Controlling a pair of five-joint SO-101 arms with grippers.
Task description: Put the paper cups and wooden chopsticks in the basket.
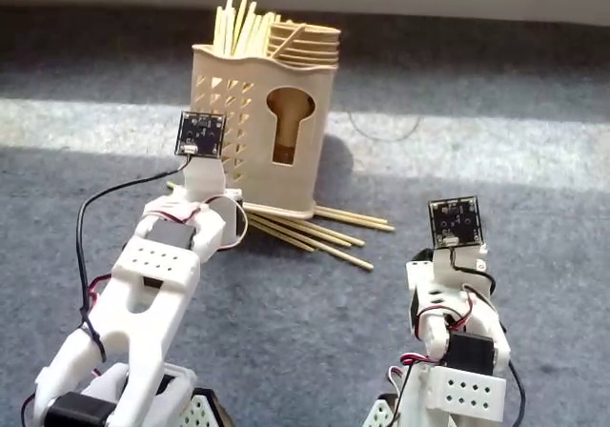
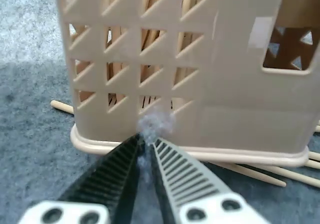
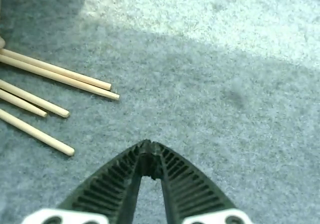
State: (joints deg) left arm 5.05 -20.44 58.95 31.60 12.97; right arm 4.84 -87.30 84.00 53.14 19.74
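- the right arm (image 1: pixel 457 351) stands low at the near right side of the grey counter (image 1: pixel 286 351), well apart from the basket.
- the right pincer (image 3: pixel 150 153) has its two dark ribbed jaws together, the tips touching, and it holds nothing. it points down at bare counter.
- the left arm (image 1: pixel 152 274) lies across the near left side and stretches toward the basket's foot.
- the left pincer (image 2: pixel 146 143) has one dark jaw and one pale jaw. they are pressed together at the tips, just in front of the basket's bottom rim.
- a small tuft of grey fluff (image 2: pixel 155 125) sits at these tips, against the lattice wall. whether it is pinched or only lies there, the pictures do not tell.
- several loose chopsticks (image 1: pixel 315 229) lie flat on the counter at the basket's base. they fan out toward the right arm's side, and some ends go under the rim.
- in the right wrist view five of these loose chopsticks (image 3: pixel 55 74) end near the pincer but do not touch it.
- the basket (image 1: pixel 250 112) is tipped back beyond the left pincer. it is cream plastic, with triangle holes in one wall (image 2: pixel 240 114) and a keyhole-shaped opening in the next one.
- inside the basket, a bundle of chopsticks (image 1: pixel 240 22) sticks out over the top edge.
- just beside them, on the far right side of the basket, stacked paper cups (image 1: pixel 307 44) rise above the rim.
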